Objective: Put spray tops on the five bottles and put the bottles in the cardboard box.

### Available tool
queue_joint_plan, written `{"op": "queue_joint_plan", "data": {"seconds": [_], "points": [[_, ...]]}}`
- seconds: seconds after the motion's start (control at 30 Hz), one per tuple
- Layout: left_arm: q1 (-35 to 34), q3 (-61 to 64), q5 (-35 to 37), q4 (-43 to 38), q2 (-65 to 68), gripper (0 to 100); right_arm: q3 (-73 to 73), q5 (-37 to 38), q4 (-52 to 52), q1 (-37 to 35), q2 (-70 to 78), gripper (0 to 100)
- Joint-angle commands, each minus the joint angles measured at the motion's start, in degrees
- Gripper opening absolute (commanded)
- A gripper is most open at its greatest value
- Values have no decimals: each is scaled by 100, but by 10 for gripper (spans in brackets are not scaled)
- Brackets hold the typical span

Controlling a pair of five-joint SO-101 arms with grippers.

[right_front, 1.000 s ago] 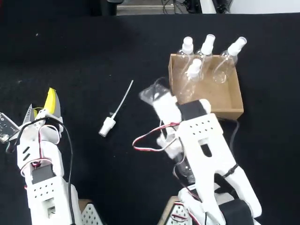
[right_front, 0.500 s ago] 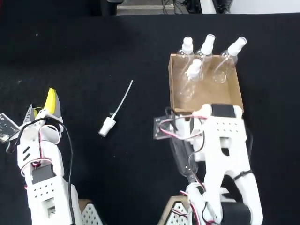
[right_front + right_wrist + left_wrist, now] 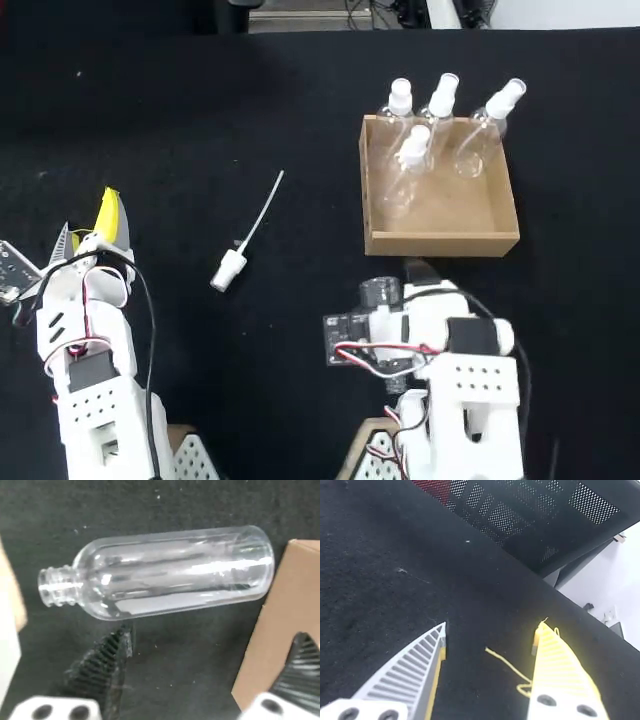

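So the right arm (image 3: 455, 365) sits just in front of the cardboard box (image 3: 440, 243), jaws spread wide over the uncapped bottle (image 3: 160, 572). That one's lying on its side on the bench (image 3: 200, 120), right by a box corner. Four capped bottles (image 3: 412, 160) lean inside the box. A loose spray top (image 3: 230, 268) lies mid-bench. The left arm (image 3: 85, 330) has its jaws spread too, holding nothing.

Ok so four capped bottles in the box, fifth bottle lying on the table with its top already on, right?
No. The fifth bottle has no top: the right wrist view shows its bare threaded neck. Four capped bottles in the box is right.
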Motion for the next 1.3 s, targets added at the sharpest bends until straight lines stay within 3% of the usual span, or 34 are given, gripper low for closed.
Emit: {"op": "queue_joint_plan", "data": {"seconds": [0.0, 0.1, 0.37, 0.47, 0.87, 1.17, 1.27], "points": [[-40, -382, 26, -123, -105, 270, 101, 62, -88, 35, -198, 420], [-40, -374, 26, -123, -105, 270, 180, -70, -79, -352, -127, 420], [163, -347, 9, -123, -105, 270, -4, -1538, -123, -2382, 303, 420], [145, -347, 9, -123, -105, 270, -268, -1820, -132, -2831, 769, 420], [127, -356, 9, -123, -105, 270, -2273, -1855, -79, -2884, 4022, 420], [127, -365, 9, -123, -105, 270, -2202, -1424, -132, -2901, 4189, 419], [127, -365, 9, -123, -105, 270, -2176, -1424, -132, -2901, 4198, 353]]}}
